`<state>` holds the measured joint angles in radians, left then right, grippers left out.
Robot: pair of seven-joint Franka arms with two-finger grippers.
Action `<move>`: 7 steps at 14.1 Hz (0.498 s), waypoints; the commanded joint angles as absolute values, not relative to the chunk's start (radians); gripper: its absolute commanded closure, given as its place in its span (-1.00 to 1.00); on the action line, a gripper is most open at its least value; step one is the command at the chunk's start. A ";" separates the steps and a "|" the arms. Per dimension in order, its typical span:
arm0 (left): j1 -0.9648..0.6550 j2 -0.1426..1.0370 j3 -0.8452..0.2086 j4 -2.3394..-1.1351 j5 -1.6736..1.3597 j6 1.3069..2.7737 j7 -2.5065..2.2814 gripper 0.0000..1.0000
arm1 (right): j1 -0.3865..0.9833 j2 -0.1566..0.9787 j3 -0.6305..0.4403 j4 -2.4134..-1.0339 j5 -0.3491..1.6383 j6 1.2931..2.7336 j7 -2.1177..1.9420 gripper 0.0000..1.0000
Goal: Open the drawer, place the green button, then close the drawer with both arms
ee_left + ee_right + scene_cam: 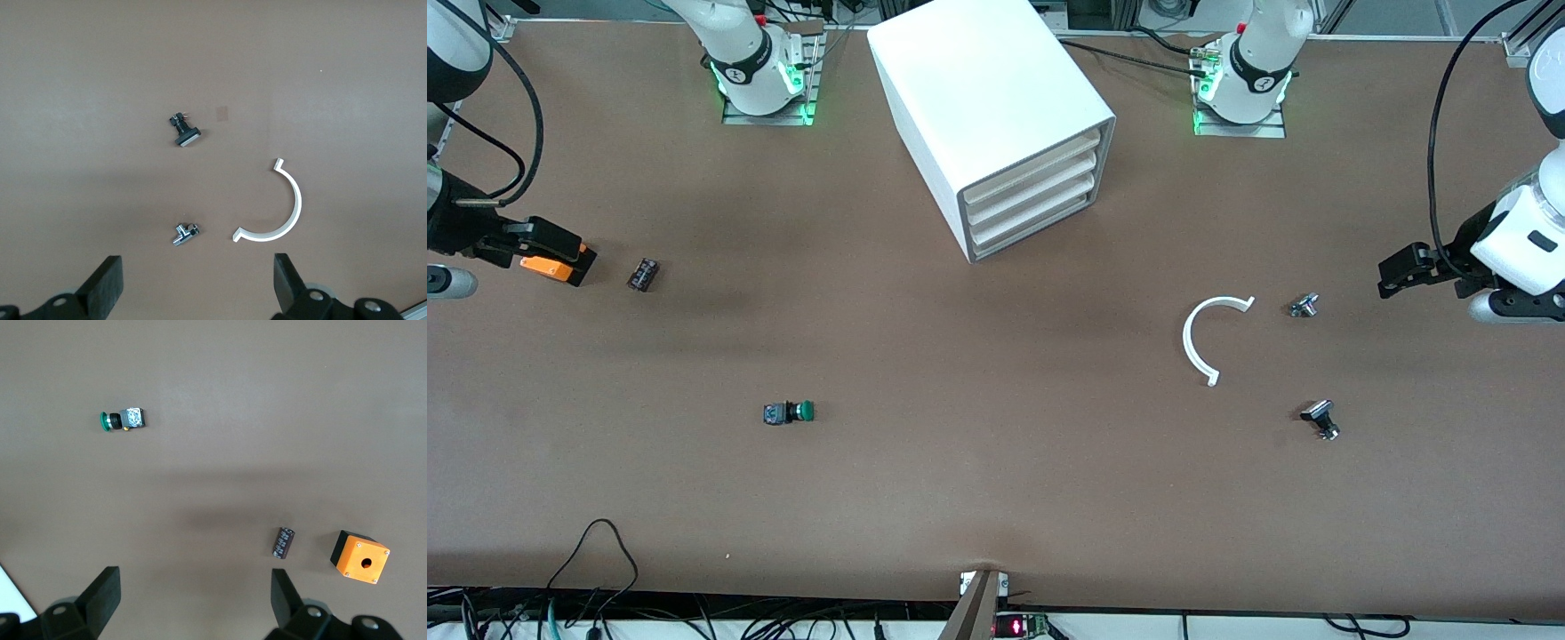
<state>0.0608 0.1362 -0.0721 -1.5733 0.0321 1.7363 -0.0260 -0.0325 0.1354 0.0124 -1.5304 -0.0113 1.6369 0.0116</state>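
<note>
**Q:** State the position and condition of the cabinet.

**A:** The white cabinet (996, 116) stands on the brown table (996, 498) between the two arm bases. Its stacked trays face the front camera at an angle. The drawer (1036, 233), lowest in the stack, sits flush with the trays above it, fully closed.

**Q:** Locate the button.

**A:** The button (789, 412) lies on its side on the bare table, nearer to the front camera than the cabinet and toward the right arm's end. Its green cap points toward the left arm's end. Nothing touches it.

**Q:** Report the right gripper.

**A:** The right gripper (551, 253) hangs over the table edge at the right arm's end, above an orange box (360, 557) with a hole. Its fingers (101, 593) are spread wide and hold nothing. A small dark cylindrical part (642, 274) lies just beside the box.

**Q:** Report the left gripper.

**A:** The left gripper (1405, 271) hangs over the table at the left arm's end. Its fingers (107, 280) are likewise spread wide and empty. Near it lie a white curved strip (1202, 340), a small silver part (1304, 306) and a black-and-silver part (1320, 418), all apart from one another.
</note>
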 commanded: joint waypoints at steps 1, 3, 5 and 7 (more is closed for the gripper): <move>0.066 0.133 -0.074 -1.571 0.038 1.744 -0.005 -0.98 | -0.032 0.121 0.014 -1.537 0.003 1.641 0.008 -1.00; 0.058 0.156 -0.075 -1.569 0.046 1.744 -0.006 -0.98 | -0.032 0.121 0.014 -1.537 0.003 1.643 0.008 -1.00; 0.054 0.169 -0.077 -1.554 0.069 1.746 -0.006 -0.98 | -0.032 0.121 0.014 -1.537 0.003 1.643 0.008 -1.00; 0.054 0.169 -0.077 -1.554 0.072 1.743 -0.005 -0.98 | -0.032 0.121 0.014 -1.537 0.002 1.643 0.008 -1.00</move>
